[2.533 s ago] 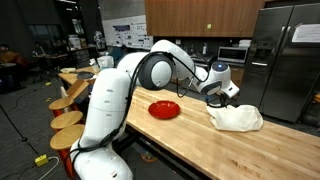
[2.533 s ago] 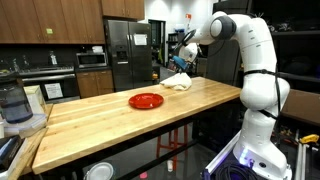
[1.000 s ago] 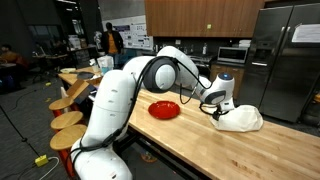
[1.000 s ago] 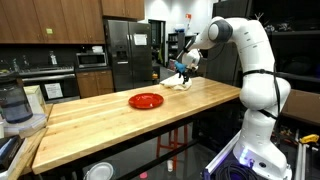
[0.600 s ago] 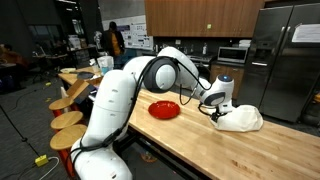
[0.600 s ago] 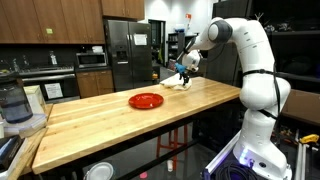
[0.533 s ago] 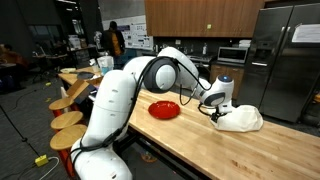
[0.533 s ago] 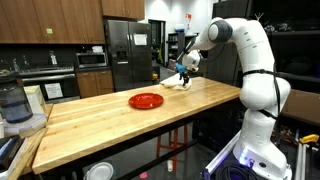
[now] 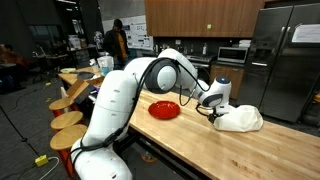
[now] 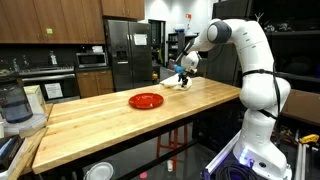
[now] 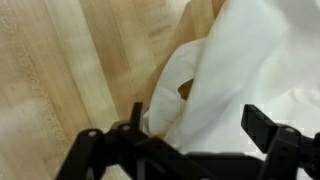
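Observation:
A crumpled white cloth (image 9: 238, 119) lies on the wooden table (image 9: 190, 140) near its far end; it also shows as the white cloth (image 10: 178, 83) and fills much of the wrist view as the cloth (image 11: 235, 70). My gripper (image 9: 212, 109) hangs just above the cloth's edge, also seen as the gripper (image 10: 183, 75). In the wrist view the gripper (image 11: 195, 125) is open, its dark fingers (image 11: 262, 125) standing either side of a fold of cloth without closing on it. A red plate (image 9: 163, 109) sits apart on the table, also seen as the red plate (image 10: 146, 100).
Stools (image 9: 68, 120) line one side of the table. A steel fridge (image 10: 127, 50) and cabinets stand behind. A person (image 9: 117, 42) stands in the background. A blender (image 10: 12, 100) sits at the table's near corner.
The gripper has come down from above the cloth to its edge over the last seconds. In the last second it has hardly moved. The person in the background has shifted.

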Action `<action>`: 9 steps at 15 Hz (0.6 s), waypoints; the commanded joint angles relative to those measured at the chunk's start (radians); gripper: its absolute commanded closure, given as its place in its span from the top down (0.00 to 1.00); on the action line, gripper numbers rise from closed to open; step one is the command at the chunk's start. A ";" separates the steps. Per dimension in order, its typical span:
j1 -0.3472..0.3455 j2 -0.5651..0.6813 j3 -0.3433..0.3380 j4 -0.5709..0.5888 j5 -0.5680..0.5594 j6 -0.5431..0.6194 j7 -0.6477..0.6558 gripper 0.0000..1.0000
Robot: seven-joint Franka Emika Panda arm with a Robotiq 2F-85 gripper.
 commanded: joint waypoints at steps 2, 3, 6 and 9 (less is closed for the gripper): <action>-0.018 -0.009 0.034 -0.001 0.013 0.008 -0.030 0.72; -0.019 -0.006 0.036 0.000 0.016 0.011 -0.031 0.67; -0.016 -0.005 0.036 0.000 0.011 0.013 -0.029 0.41; -0.016 -0.001 0.034 0.000 0.009 0.015 -0.029 0.19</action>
